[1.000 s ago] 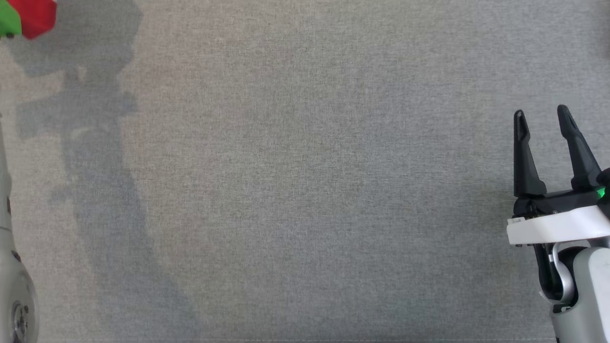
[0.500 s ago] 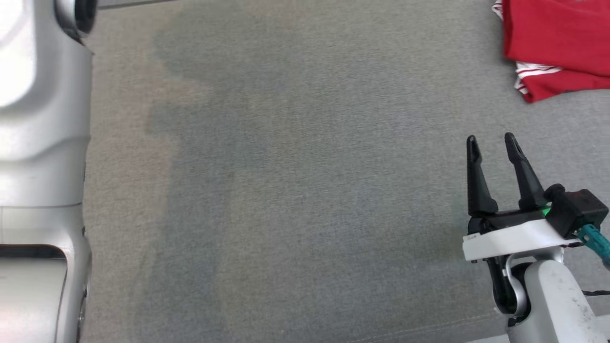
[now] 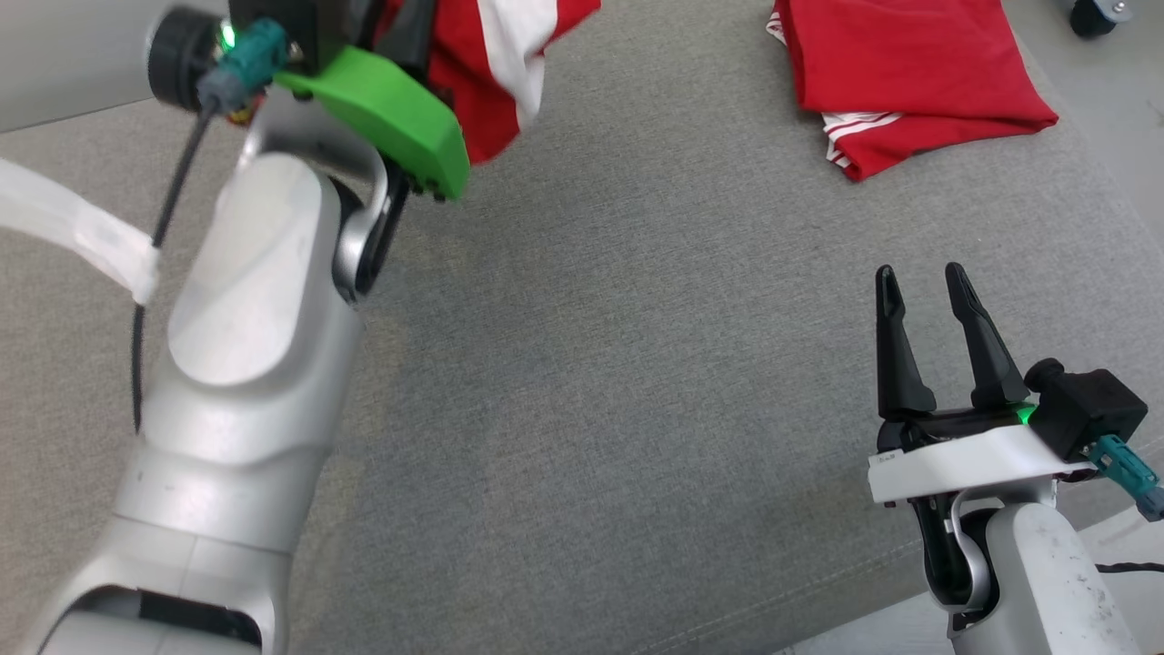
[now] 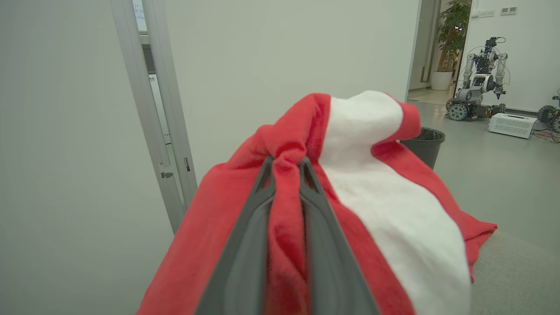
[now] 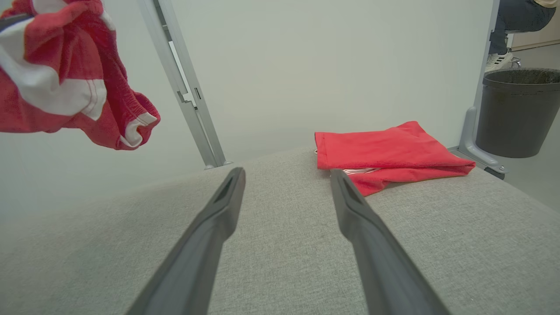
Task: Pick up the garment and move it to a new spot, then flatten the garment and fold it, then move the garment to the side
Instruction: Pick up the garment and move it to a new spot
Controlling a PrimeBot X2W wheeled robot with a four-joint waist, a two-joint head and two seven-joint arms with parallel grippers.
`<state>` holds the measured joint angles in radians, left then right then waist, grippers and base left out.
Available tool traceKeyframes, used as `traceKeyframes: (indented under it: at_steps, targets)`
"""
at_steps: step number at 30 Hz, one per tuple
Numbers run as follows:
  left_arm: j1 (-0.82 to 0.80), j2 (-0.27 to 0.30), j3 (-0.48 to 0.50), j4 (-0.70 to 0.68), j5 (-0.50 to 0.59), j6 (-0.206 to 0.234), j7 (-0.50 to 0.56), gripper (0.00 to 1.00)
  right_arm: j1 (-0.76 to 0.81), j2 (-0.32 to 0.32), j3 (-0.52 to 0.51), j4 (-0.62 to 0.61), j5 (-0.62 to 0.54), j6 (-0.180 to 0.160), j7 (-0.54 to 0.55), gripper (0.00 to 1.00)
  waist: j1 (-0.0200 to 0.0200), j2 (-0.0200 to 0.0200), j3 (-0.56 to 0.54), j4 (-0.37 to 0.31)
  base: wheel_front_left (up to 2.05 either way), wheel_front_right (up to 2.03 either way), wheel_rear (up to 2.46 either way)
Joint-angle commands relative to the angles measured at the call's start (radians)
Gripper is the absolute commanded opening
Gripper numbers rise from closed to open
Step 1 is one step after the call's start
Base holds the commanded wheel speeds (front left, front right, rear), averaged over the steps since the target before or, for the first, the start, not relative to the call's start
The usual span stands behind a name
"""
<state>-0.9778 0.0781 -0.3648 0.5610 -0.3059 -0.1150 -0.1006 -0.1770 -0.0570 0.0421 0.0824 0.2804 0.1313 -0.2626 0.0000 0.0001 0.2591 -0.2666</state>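
Note:
A crumpled red garment with a broad white stripe (image 4: 372, 210) hangs in the air, and my left gripper (image 4: 286, 165) is shut on a bunched red fold of it. In the head view the garment (image 3: 496, 64) hangs at the top left, above the grey padded table (image 3: 637, 382), past the gripper's green wrist cover (image 3: 386, 105). The right wrist view shows the same garment (image 5: 65, 87) dangling at the upper left, clear of the table. My right gripper (image 3: 918, 282) is open and holds nothing, low over the table's right side.
A second red garment (image 3: 909, 73) lies folded on the table's far right part (image 5: 385, 153). Beyond the table's edge stand a dark bin (image 5: 520, 109) and a seated person's legs (image 5: 509, 26). A pale wall and a metal frame post (image 5: 183, 87) rise behind the table.
The head camera has swung, so the whole picture has shifted. My left arm with the held garment has come into view at the top left. The right gripper stays open.

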Motion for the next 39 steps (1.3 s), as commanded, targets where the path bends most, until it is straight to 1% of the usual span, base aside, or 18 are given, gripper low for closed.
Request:
traceKeyframes:
  at_steps: [1, 5, 10, 14, 15, 16, 20, 24, 28, 31, 35, 39]
  targets:
    - [0.044, 0.000, -0.002, 0.015, -0.016, 0.005, -0.008, 0.00, 0.006, 0.002, 0.001, 0.000, 0.003, -0.001, -0.003, 1.00, 0.0000, -0.0001, -0.009, -0.011, 0.00, 0.00, 0.00]
    - [0.152, -0.010, -0.020, 0.064, -0.037, 0.019, -0.044, 0.00, 0.012, 0.003, 0.006, 0.004, 0.002, -0.001, -0.003, 1.00, 0.0000, -0.0001, -0.010, -0.013, 0.00, 0.00, 0.00]
    - [0.261, -0.020, -0.070, 0.135, -0.045, 0.018, -0.084, 0.00, 0.012, 0.004, 0.012, 0.011, 0.003, -0.001, -0.003, 1.00, 0.0000, -0.0001, -0.007, -0.013, 0.00, 0.00, 0.00]
    - [0.313, -0.024, -0.124, 0.186, -0.055, 0.015, -0.105, 0.00, 0.008, 0.005, 0.021, 0.022, 0.006, -0.001, -0.003, 1.00, 0.0000, -0.0001, -0.005, -0.008, 0.00, 0.00, 0.00]
    - [0.322, -0.025, -0.141, 0.202, -0.059, 0.019, -0.112, 0.42, 0.007, 0.005, 0.023, 0.025, 0.006, -0.001, -0.003, 1.00, 0.0000, -0.0001, -0.007, -0.006, 0.00, 0.00, 0.00]
    - [0.327, -0.026, -0.157, 0.207, -0.060, 0.019, -0.117, 1.00, 0.007, 0.005, 0.027, 0.028, 0.006, -0.001, -0.003, 1.00, 0.0000, -0.0001, -0.008, -0.005, 0.00, 0.00, 0.00]
    - [0.338, -0.025, -0.197, 0.188, -0.089, 0.035, -0.150, 1.00, 0.022, 0.005, 0.028, 0.036, 0.001, -0.001, -0.003, 1.00, 0.0000, -0.0001, -0.026, 0.008, 0.00, 0.00, 0.00]
    - [0.343, -0.024, -0.169, 0.117, -0.074, 0.078, -0.165, 1.00, 0.043, 0.005, 0.020, 0.040, -0.009, -0.001, -0.003, 1.00, 0.0000, -0.0001, -0.054, 0.036, 0.00, 0.00, 0.00]
    - [0.404, 0.014, -0.091, -0.036, -0.031, 0.118, -0.165, 1.00, 0.063, 0.005, 0.008, 0.040, -0.018, -0.001, -0.003, 1.00, 0.0000, -0.0001, -0.082, 0.073, 0.00, 0.00, 0.00]
    - [0.469, 0.048, -0.003, -0.162, -0.007, 0.153, -0.165, 1.00, 0.076, 0.000, 0.004, 0.043, -0.023, -0.001, -0.003, 1.00, 0.0000, -0.0001, -0.102, 0.099, 0.00, 0.00, 0.00]
    - [0.574, 0.093, 0.094, -0.282, 0.026, 0.178, -0.164, 1.00, 0.092, -0.003, -0.008, 0.037, -0.029, -0.001, -0.003, 1.00, 0.0000, -0.0001, -0.120, 0.135, 0.00, 0.00, 0.00]
    - [0.666, 0.114, 0.172, -0.371, 0.046, 0.194, -0.164, 1.00, 0.105, -0.008, -0.021, 0.032, -0.039, -0.001, -0.003, 1.00, 0.0000, -0.0001, -0.130, 0.174, 0.00, 0.00, 0.00]
